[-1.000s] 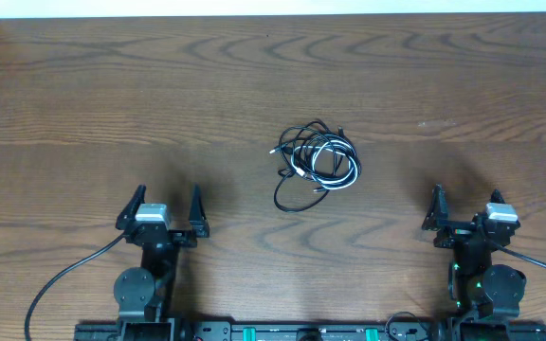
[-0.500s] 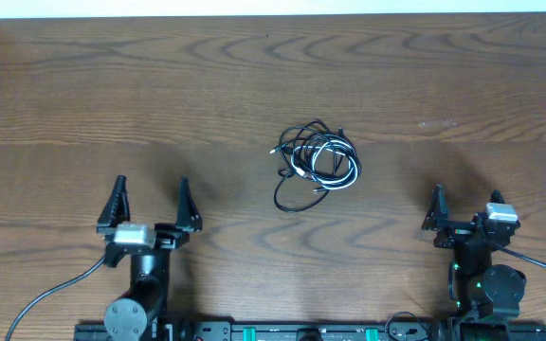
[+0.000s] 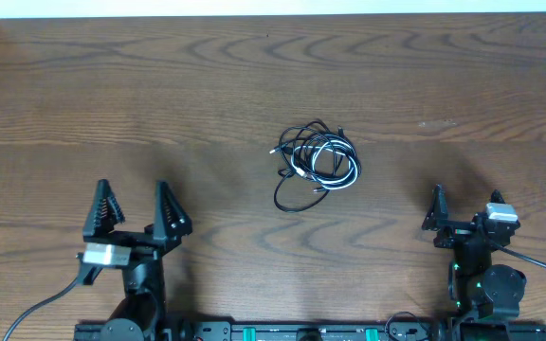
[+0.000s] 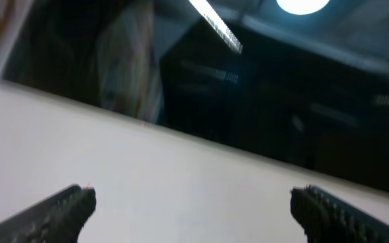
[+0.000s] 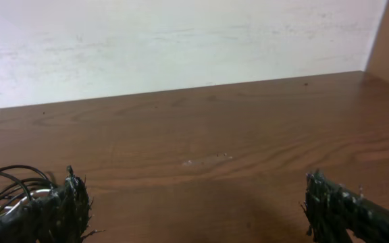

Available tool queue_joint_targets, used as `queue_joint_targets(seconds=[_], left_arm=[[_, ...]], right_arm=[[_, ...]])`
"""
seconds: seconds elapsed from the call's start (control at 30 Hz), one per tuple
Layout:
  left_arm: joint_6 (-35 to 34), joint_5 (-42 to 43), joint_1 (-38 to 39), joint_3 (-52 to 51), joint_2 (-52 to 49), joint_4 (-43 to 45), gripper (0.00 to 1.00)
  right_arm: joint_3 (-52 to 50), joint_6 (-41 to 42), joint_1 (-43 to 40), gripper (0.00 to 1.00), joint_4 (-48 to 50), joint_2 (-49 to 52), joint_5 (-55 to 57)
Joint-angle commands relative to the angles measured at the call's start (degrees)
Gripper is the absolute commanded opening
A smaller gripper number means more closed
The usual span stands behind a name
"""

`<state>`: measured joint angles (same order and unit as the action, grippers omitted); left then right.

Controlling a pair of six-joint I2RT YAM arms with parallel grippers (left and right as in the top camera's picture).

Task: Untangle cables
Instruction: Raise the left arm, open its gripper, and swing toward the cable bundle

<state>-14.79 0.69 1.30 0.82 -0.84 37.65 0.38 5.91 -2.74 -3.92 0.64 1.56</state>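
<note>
Cables (image 3: 316, 163) sit in one knotted bundle about mid-table, slightly toward the right edge, well apart from both arms. The table (image 3: 112, 95) carries nothing else that I can see.

Left gripper (image 3: 131, 194) is near the front edge, left side, with fingers spread wide and nothing between them. Its wrist view shows only wall and a dark pane, so it's pitched up off the table.

Right gripper (image 3: 464, 210) is near the front edge, right side, also spread wide and empty. Its wrist cam catches the bundle's edge at far left (image 5: 5, 185).

Handling guess: thin, limp, very light cords that slide easily on the wood. Pull one strand and the whole clump likely drags along.

Best grab looks like the loose black loop (image 3: 287, 197) sticking out toward the front-left. Pin the core near the white cord (image 3: 335, 166) with the other gripper. Plug ends are too small to pick out reliably.
</note>
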Motion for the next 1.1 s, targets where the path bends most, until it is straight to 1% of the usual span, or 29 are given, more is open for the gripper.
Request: queue_joint_targets(seconds=[0.0, 0.13, 0.33, 0.43, 0.5, 0.57, 0.63, 0.77, 0.97, 1.07], left_arm=[[-2.27, -1.81, 0.0, 4.68, -1.79, 1.68, 0.98], [-2.27, -1.79, 0.02, 8.83, -6.34, 1.7, 0.98], [-2.27, -0.9, 0.02, 18.1, -17.55, 1.64, 0.98], [-2.29, 2.19, 0.02, 23.63, -23.17, 0.76, 0.98], [-2.32, 5.16, 0.02, 27.91, -26.38, -2.69, 0.98], [-2.51, 8.59, 0.02, 32.98, -29.53, -8.94, 0.98], [-2.49, 12.37, 0.02, 38.53, -32.63, -17.03, 0.98], [-2.49, 17.86, 0.02, 48.15, -37.97, -31.15, 0.98], [-2.45, 21.99, 0.02, 61.29, -45.38, -50.25, 0.98], [-2.45, 24.55, 0.02, 66.77, -48.85, -58.18, 0.98]], right_arm=[[-0.09, 0.7, 0.39, 0.99, -0.17, -0.33, 0.66], [-0.09, 0.7, 0.39, 0.99, -0.2, -0.33, 0.66], [-0.09, 0.7, 0.39, 0.99, -0.17, -0.33, 0.66], [-0.09, 0.7, 0.39, 0.99, -0.2, -0.33, 0.66], [-0.09, 0.7, 0.39, 0.99, -0.2, -0.33, 0.66], [-0.09, 0.7, 0.39, 0.99, -0.17, -0.33, 0.66], [-0.09, 0.7, 0.39, 0.99, -0.17, -0.33, 0.66], [-0.09, 0.7, 0.39, 0.99, -0.2, -0.33, 0.66], [-0.09, 0.7, 0.39, 0.99, -0.17, -0.33, 0.66], [-0.09, 0.7, 0.39, 0.99, -0.17, -0.33, 0.66]])
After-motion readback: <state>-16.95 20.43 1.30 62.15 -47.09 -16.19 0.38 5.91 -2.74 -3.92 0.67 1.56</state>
